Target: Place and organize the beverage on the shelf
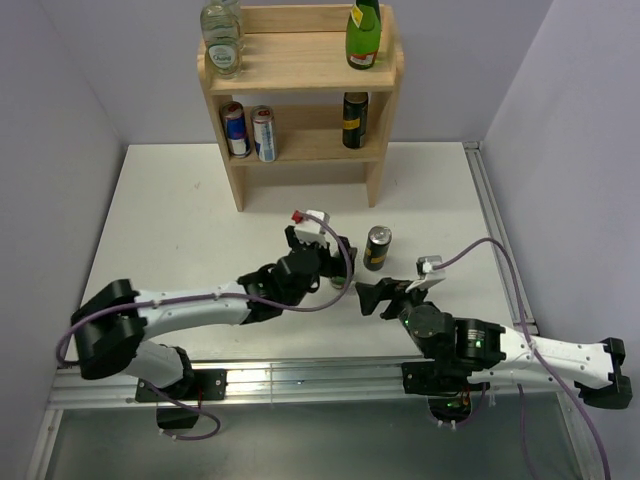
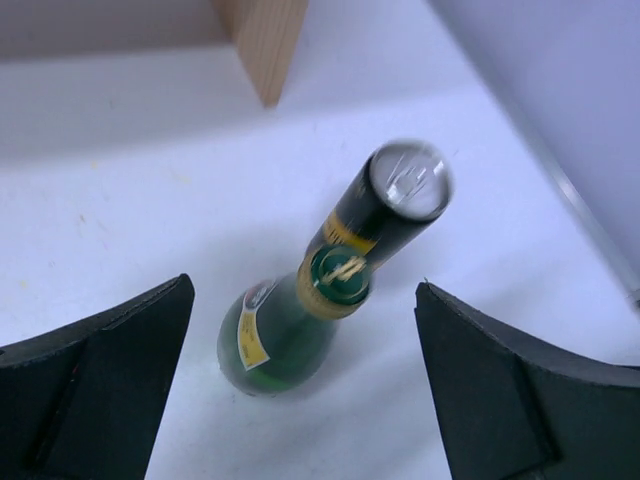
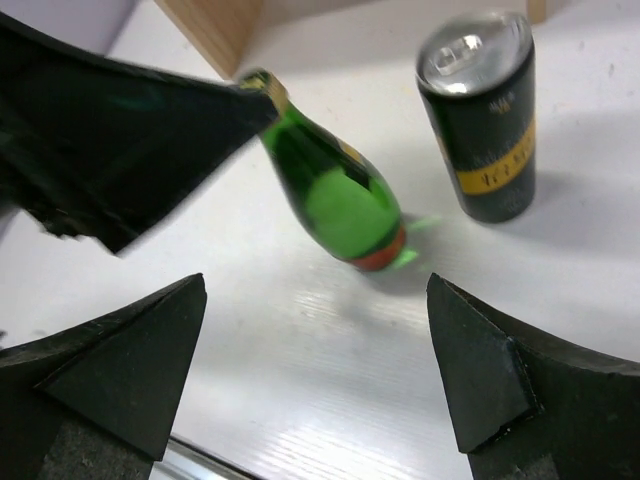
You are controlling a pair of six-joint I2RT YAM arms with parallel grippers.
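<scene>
My left end effector (image 1: pixel 335 270) hangs spread wide over the table (image 1: pixel 180 220), and the right end effector (image 1: pixel 368 297) just beside it is likewise released. The wooden shelf (image 1: pixel 300 150) stands at the far edge, well apart.

Left wrist: a green glass bottle (image 2: pixel 285 335) stands between the fingers (image 2: pixel 110 370), touching neither, with a black-and-gold can (image 2: pixel 395 200) just behind.

Right wrist: the bottle's base is on the table, its neck leaning. Nothing sits between my fingers.

The shelf (image 1: pixel 295 62) stands open mid-tier — on top between jars (image 1: pixel 221 40) and green bottle (image 1: pixel 364 35), below between the cans (image 1: pixel 263 133).
</scene>
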